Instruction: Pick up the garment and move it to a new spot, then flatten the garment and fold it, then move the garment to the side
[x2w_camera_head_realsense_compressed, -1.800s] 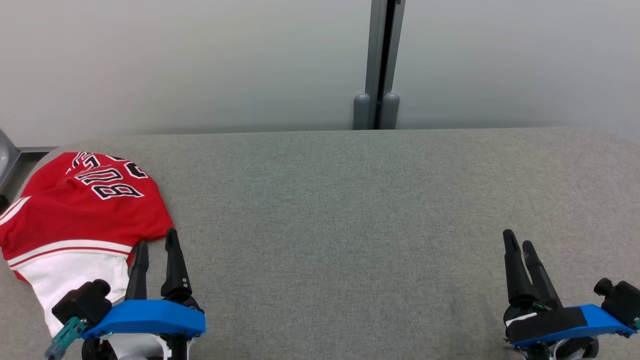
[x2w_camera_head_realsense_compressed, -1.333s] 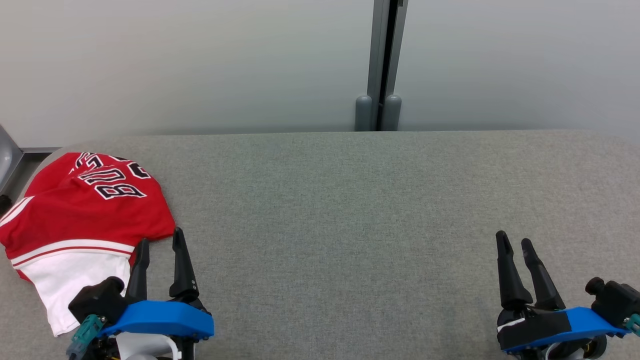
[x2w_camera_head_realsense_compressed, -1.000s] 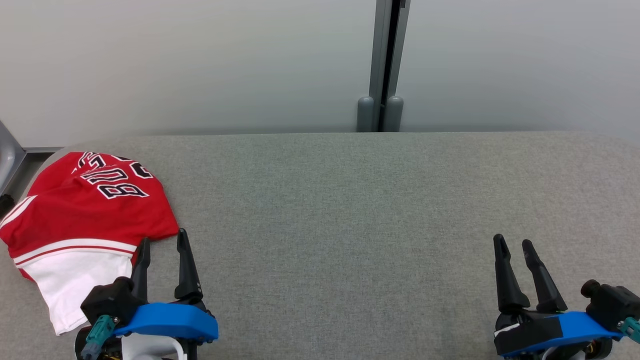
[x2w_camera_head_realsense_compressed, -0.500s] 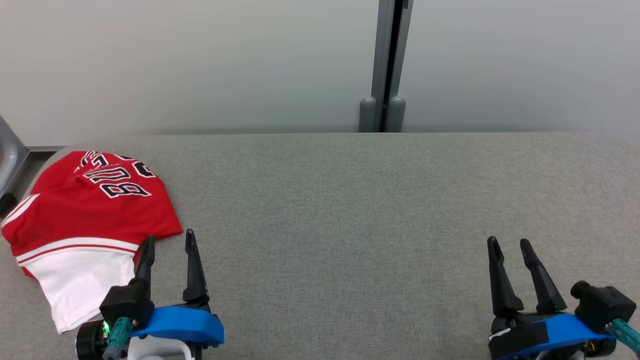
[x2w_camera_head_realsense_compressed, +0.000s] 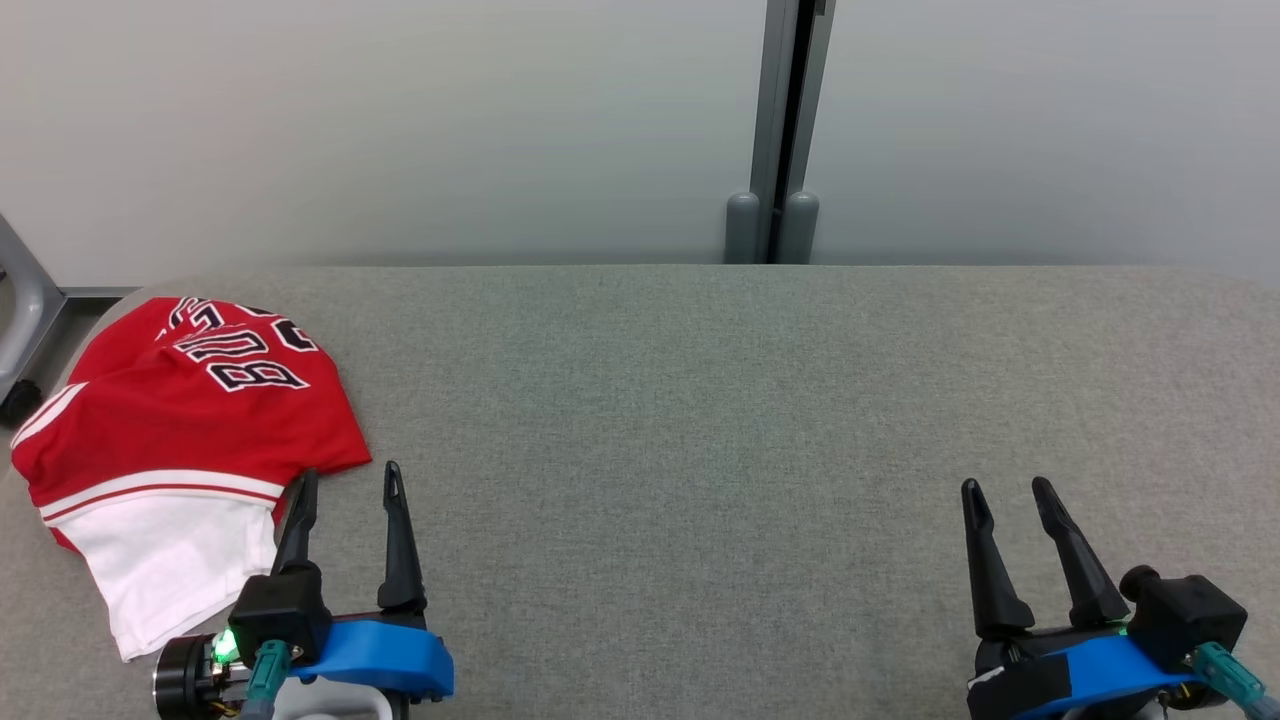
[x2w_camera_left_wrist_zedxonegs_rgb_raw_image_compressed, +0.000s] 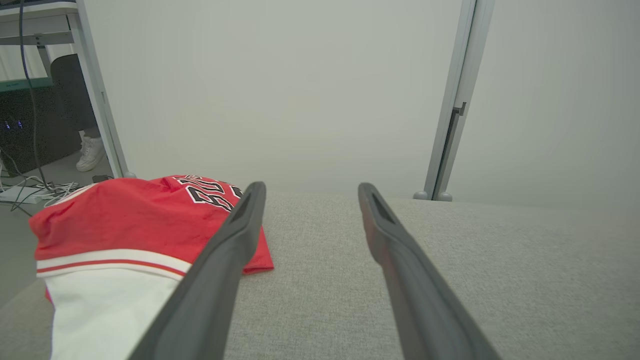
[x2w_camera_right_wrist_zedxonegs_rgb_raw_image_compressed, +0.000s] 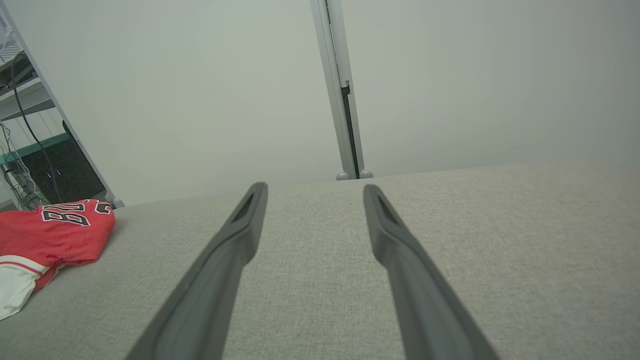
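Item: garment (x2w_camera_head_realsense_compressed: 190, 420), a red jersey with black-and-white lettering and a white panel, in a loose, uneven bundle.
Location: left end of the table (x2w_camera_head_realsense_compressed: 700, 400), reaching its rounded left corner and lying on the grey cloth top.
Left gripper (x2w_camera_head_realsense_compressed: 349, 473): at the table's near edge, left end, just beside the bundle's near right corner. Its fingers are spread and it holds nothing. It does not touch the cloth.
Right gripper (x2w_camera_head_realsense_compressed: 1004, 485): at the table's near edge, right end, well apart from the bundle. Its fingers are spread and it is empty.
Change: both grippers have sunk back toward the table's near edge, and their fingers have stayed spread.
Unchanged: the bundle keeps its shape and its place on the table. The post (x2w_camera_head_realsense_compressed: 785, 130) behind the table has slid right along with it, so the camera turned.
Reading: the jersey looks not yet folded, waiting to be picked up. The task appears not yet begun, with the arms waiting.
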